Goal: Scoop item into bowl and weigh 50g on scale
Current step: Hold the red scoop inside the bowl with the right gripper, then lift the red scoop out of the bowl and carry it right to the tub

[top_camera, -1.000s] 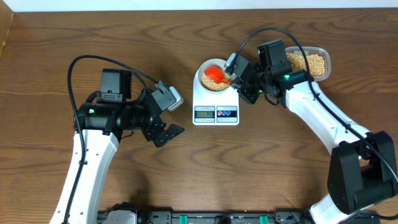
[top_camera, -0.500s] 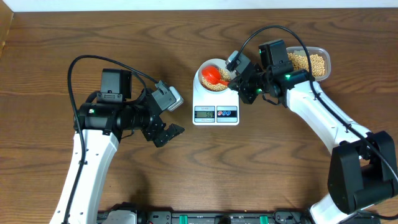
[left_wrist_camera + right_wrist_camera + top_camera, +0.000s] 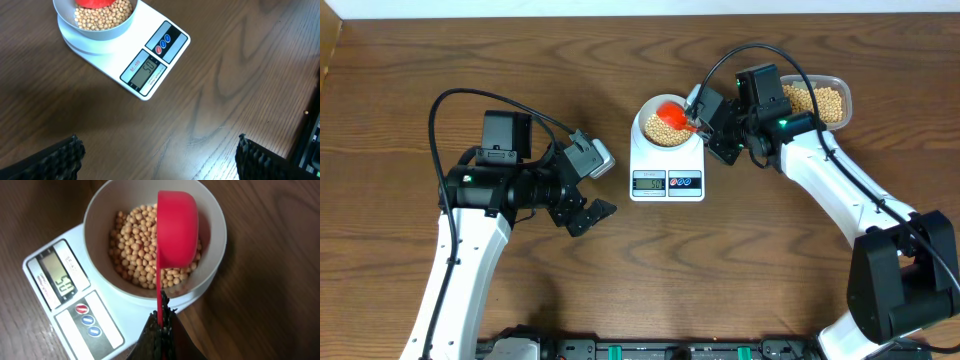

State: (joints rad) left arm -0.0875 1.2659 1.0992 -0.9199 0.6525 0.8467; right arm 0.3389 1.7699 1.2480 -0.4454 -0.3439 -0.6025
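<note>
Overhead, scale: A white scale (image 3: 665, 168) sits on the dark wooden table (image 3: 440, 60), between my two arms.
Overhead, bowl: A pale bowl (image 3: 642, 124) stands on the scale's far end, with tan beans (image 3: 662, 130) covering its bottom.
Overhead, right gripper: My right gripper (image 3: 698, 122) is clamped on the handle of a red scoop (image 3: 672, 111), whose cup hangs over the bowl's far right side.
Overhead, tub: A clear tub (image 3: 842, 100) holding more beans lies just beside the right wrist, apart from the scale.
Overhead, left gripper: My left gripper (image 3: 588, 192) hovers left of the scale and touches nothing.
Left wrist, fingertips: Both fingertips (image 3: 55, 160) sit at the bottom corners of the frame, spread wide over bare wood with nothing between them.
Left wrist, display: The display (image 3: 148, 70) shows what looks like 50, though I can't be sure of the digits at this slant.
Right wrist, scoop: The cup is tipped on its side above the beans, and its thin handle runs straight down into the closed jaws.
Right wrist, beans: They form a loose layer inside the bowl, which rests on the scale's round platform.
</note>
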